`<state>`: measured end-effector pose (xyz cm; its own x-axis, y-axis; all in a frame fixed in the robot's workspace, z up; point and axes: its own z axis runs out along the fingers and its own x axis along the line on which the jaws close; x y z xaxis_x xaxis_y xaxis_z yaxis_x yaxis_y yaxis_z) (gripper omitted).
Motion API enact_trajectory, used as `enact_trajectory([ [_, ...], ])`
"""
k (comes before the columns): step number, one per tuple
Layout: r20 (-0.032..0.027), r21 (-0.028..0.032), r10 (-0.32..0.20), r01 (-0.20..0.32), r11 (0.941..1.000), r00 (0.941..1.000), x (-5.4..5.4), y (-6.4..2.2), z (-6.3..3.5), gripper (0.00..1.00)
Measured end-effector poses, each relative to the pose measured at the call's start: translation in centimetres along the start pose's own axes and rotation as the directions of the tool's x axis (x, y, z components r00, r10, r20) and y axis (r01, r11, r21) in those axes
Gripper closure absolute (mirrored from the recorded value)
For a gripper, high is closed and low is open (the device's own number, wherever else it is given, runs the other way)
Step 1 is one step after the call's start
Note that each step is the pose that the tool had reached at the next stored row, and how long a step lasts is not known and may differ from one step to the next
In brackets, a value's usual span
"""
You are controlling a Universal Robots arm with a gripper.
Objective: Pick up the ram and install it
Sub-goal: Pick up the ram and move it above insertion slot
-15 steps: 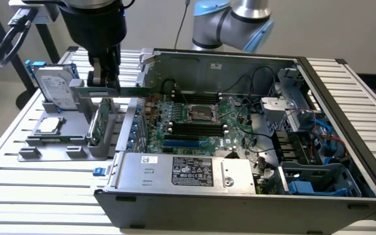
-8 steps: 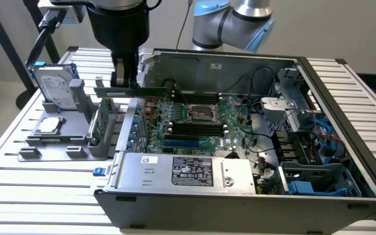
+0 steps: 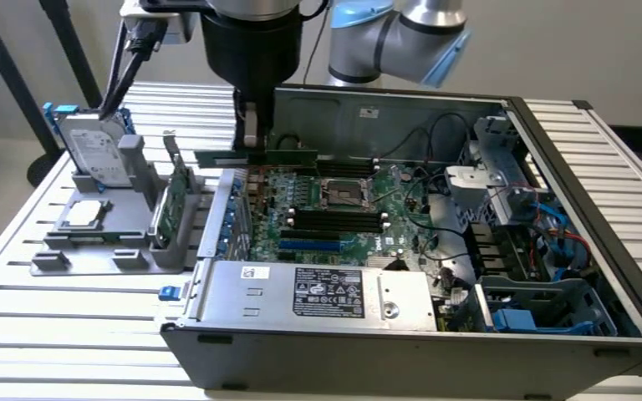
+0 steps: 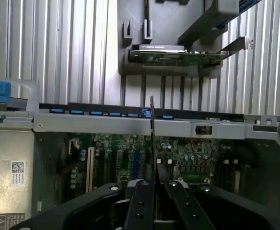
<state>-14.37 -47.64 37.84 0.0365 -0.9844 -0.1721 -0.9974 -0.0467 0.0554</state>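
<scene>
The gripper [image 3: 252, 144] has its fingers drawn in narrow, clamped on the ram [image 3: 257, 156]. It pinches the long green stick near the middle, so the stick lies level with both ends jutting out past the fingers. The ram hangs in the air over the open computer case [image 3: 410, 359], above the motherboard's [image 3: 298, 230] side toward the exterior view's left, close to the case's far wall. The black memory slots [image 3: 333, 220] sit lower down, just beside the processor socket [image 3: 343, 194]. The stick is clear of them and not seated. In the wrist view the ram shows edge-on, a thin dark line running out from between the fingers [image 4: 141, 196] and across the case's metal side rail [image 4: 106, 125].

Inside the case, the motherboard lies flat on the floor. A silver power supply [image 3: 321, 292] with a black label runs along the near wall. A grey metal drive cage [image 3: 500, 142] stands at the exterior view's right, with blue cables [image 3: 567, 242] strung below it.

Outside the case, on the slatted metal table [image 3: 76, 334], sits a grey parts holder [image 3: 76, 257] at the exterior view's left. A hard drive [image 3: 93, 150] stands upright at its far end. A square silver processor [image 3: 84, 215] lies flat in its pocket. A green expansion card [image 3: 170, 205] with a metal bracket stands on edge on the side nearest the case.
</scene>
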Motion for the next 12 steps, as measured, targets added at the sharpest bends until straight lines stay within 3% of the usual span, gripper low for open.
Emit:
enact_trajectory([
  [12,-0.0005,0.0000,0.000,0.000,1.0000,1.0000,0.3,-5.53,0.55,0.86],
])
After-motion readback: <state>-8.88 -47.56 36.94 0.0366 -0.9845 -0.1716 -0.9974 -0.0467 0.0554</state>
